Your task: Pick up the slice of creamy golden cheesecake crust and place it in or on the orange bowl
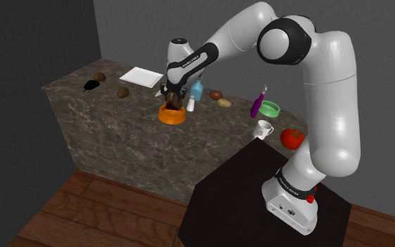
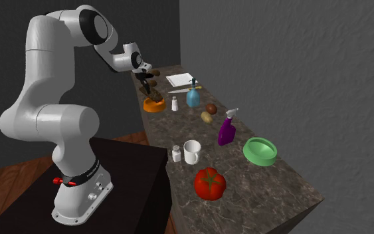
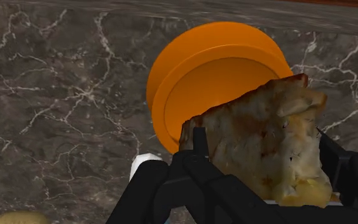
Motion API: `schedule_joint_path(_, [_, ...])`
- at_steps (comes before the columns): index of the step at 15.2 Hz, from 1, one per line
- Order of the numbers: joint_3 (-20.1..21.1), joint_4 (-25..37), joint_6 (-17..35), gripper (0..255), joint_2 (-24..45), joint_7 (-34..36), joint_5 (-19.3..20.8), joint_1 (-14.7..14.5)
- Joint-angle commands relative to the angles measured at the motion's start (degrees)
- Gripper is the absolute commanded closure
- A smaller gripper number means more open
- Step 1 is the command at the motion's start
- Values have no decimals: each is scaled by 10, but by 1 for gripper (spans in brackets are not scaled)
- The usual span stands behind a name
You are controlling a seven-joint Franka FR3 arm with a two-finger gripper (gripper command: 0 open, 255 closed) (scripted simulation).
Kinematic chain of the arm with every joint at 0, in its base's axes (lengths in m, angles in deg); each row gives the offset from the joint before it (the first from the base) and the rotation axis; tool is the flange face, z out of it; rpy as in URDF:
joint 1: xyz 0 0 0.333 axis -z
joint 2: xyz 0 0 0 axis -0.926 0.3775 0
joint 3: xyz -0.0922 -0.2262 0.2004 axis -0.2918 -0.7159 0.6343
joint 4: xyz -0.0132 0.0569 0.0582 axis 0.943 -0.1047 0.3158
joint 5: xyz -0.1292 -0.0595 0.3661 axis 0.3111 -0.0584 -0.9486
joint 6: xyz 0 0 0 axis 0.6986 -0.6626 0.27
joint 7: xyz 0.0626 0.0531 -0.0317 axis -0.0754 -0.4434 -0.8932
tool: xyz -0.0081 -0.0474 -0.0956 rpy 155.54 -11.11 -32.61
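Dark marbled stone worktop [image 1: 118,140] in a grey-walled corner, where the arm's hand [image 1: 172,95] grips a cake slice [image 3: 260,137] above an orange bowl [image 3: 171,70].

The two black fingers [image 3: 199,147] are closed on the sides of the browned, pale-gold cheesecake slice [image 1: 170,99], which hangs just above the orange bowl [image 1: 172,116], over the bowl's rim rather than its middle in the wrist view. A small white shaker [image 1: 190,104] stands just beside the bowl, with a blue spray bottle [image 1: 197,89] near it on the wall side. Well apart from the bowl, toward the stand, are a purple spray bottle [image 1: 257,105], a green bowl [image 1: 270,109], a white mug [image 1: 262,130] and a red tomato [image 1: 292,137]. On the bowl's other side, toward the corner, lies a flat white plate [image 1: 142,76].
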Motion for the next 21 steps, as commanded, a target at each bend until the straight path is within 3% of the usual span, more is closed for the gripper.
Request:
schedule_joint_path(1, [0,2,11,255,15,1,0,1])
schedule_joint_path(9, [3,13,52,255,67,8,0,5])
schedule_joint_path(17, [6,13,51,255,66,10,4,7])
schedule_joint_path(18, [6,4,54,0,60,11,5,5])
schedule_joint_path(21, [5,2,57,0,61,15,6,2])
